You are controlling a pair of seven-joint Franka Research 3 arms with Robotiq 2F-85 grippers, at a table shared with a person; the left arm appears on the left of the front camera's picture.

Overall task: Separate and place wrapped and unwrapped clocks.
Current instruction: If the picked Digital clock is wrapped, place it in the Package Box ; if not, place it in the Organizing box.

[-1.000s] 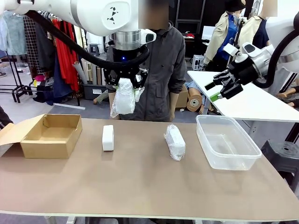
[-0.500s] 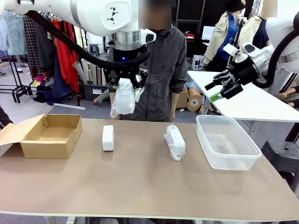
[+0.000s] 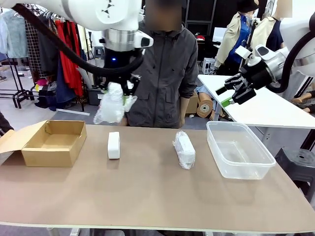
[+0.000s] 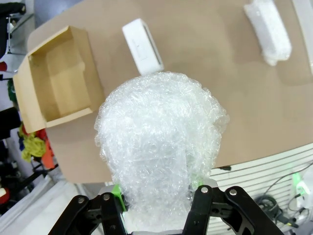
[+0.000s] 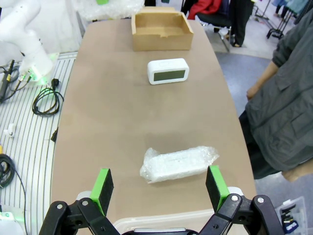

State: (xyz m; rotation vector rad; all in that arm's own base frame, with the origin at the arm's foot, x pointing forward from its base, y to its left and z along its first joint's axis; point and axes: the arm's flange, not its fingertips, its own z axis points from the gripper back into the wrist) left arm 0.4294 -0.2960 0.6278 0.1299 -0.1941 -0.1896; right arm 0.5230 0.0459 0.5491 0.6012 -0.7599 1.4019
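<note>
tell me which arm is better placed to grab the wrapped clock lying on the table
Right: the right pincer is open, empty, nearer that wrapped clock; the left pincer holds another wrapped clock.

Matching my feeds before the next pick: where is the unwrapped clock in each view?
Front view: unwrapped clock left of centre, right of the cardboard box.
Left wrist view: clock at top centre, right of the box.
Right wrist view: clock upper middle, below the box.
Shared landmark: the cardboard box.

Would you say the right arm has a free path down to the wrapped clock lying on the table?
Probably yes: the right gripper is open and empty, and nothing stands over the wrapped clock on the table.
</note>
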